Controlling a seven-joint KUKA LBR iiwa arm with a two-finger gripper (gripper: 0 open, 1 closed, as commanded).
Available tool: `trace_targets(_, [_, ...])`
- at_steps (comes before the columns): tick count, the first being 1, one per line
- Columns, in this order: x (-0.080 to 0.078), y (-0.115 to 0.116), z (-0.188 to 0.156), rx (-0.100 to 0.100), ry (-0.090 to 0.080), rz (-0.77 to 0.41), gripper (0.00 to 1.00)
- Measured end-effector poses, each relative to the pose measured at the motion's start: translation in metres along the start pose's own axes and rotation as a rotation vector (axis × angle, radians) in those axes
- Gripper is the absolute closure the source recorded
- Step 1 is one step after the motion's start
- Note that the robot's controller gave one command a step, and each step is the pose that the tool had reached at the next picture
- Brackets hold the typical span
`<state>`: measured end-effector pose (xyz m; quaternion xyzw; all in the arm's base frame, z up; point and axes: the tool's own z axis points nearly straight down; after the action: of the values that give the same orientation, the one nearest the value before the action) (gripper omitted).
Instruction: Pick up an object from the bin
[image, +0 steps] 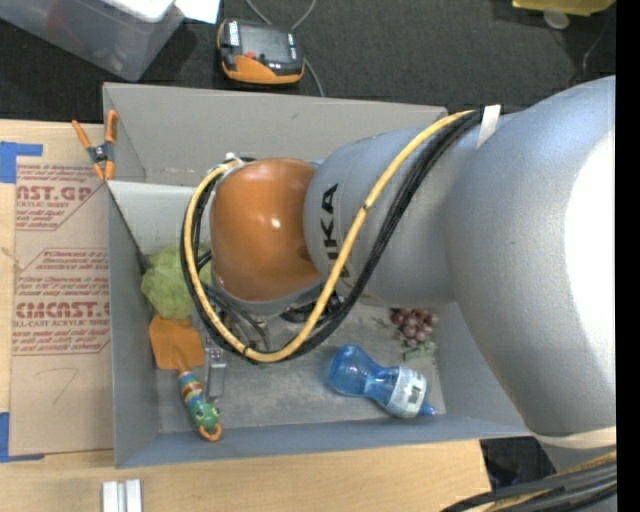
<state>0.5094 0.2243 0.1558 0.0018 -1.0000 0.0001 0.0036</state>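
My gripper (214, 368) pokes out from under the arm's orange cover at the bin's left side, low over the floor. It sits just right of a flat orange piece (174, 343) and just above a small multicoloured stick-shaped toy (200, 406) lying by the front wall. A crumpled light-green leafy thing (167, 283) lies behind the orange piece against the left wall. Most of the gripper is hidden by the cover and cables.
A blue plastic bottle with a white label (376, 383) lies on its side at the front right. A small bunch of dark red grapes (412, 324) sits behind it. The arm and its cover fill the bin's middle and right.
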Motion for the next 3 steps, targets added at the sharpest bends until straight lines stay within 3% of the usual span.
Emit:
trace_targets(1, [-0.002, -0.001, -0.005, -0.002, -0.007, 0.003, 0.00])
trace_targets(2, [-0.051, 0.025, 0.085, -0.004, 0.000, -0.090, 0.00])
trace_targets(3, [-0.023, 0.017, 0.030, -0.011, -0.016, 0.446, 0.00])
